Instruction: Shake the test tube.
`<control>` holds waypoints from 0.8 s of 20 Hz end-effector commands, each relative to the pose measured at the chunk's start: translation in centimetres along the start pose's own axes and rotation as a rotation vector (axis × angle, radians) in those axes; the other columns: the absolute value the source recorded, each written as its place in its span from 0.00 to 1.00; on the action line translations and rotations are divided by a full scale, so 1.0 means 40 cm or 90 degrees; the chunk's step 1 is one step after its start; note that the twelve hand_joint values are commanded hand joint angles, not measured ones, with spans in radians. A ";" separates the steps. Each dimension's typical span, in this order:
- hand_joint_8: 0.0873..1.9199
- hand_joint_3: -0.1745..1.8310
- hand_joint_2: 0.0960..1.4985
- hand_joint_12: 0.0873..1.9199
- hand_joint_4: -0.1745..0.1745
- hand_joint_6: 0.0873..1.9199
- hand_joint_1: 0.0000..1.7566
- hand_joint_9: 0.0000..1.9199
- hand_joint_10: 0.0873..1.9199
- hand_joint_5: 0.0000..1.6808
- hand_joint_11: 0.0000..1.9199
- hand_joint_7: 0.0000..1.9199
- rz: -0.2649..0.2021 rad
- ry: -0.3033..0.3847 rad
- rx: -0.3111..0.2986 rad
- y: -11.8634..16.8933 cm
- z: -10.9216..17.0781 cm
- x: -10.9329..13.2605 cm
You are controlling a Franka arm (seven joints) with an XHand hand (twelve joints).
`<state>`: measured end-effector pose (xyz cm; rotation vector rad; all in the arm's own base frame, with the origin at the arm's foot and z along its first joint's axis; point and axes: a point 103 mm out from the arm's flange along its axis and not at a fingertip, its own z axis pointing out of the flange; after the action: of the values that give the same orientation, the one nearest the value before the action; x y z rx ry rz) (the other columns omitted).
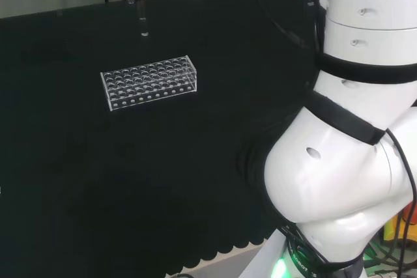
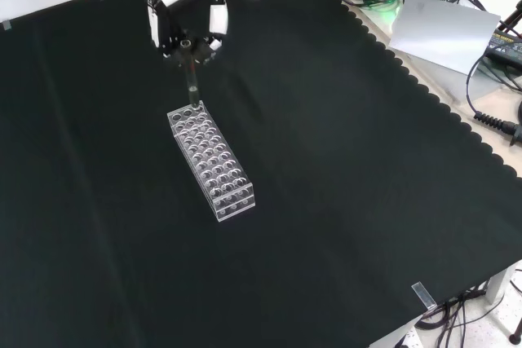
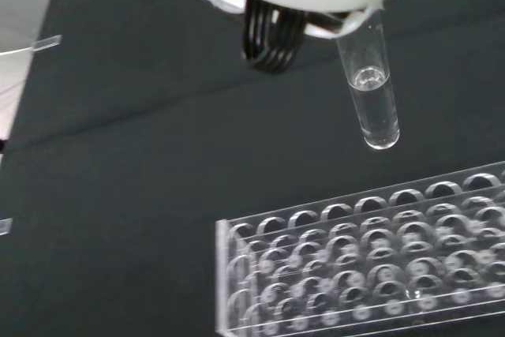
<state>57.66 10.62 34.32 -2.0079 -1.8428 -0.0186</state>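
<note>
One clear test tube was held in the air by the hand, whose fingers were curled around the tube's upper end so that the rounded bottom pointed down toward the black cloth. Seen from the front, the tube hung roughly upright just above the far end of a clear rack and did not touch it. Seen from the head camera, the hand was at the far edge of the cloth, with the tube below it and beyond the rack, well clear of the rack's top. The wrist view showed a clear liquid in the lower part of the tube, its surface visible as a ring partway up the glass. The rack was a long transparent block with several rows of round holes, lying flat on the cloth; every hole that could be seen held nothing. A small clear strip lay at the near edge of the cloth in the front view, well apart from the rack.
</note>
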 end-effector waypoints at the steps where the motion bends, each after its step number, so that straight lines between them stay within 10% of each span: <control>1: 0.35 0.48 0.35 0.52 0.00 0.35 0.75 0.78 0.30 0.74 0.56 0.68 0.071 -0.014 -0.020 -0.002 -0.040 -0.145; 10: 0.35 0.48 0.35 0.52 0.00 0.35 0.75 0.78 0.30 0.74 0.56 0.68 0.146 -0.064 -0.048 -0.016 -0.105 -0.322; 16: 0.35 0.48 0.35 0.52 0.00 0.35 0.75 0.78 0.30 0.74 0.56 0.68 0.142 -0.058 -0.042 -0.014 -0.093 -0.318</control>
<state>56.50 -3.22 34.61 -2.3000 -1.6754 0.0818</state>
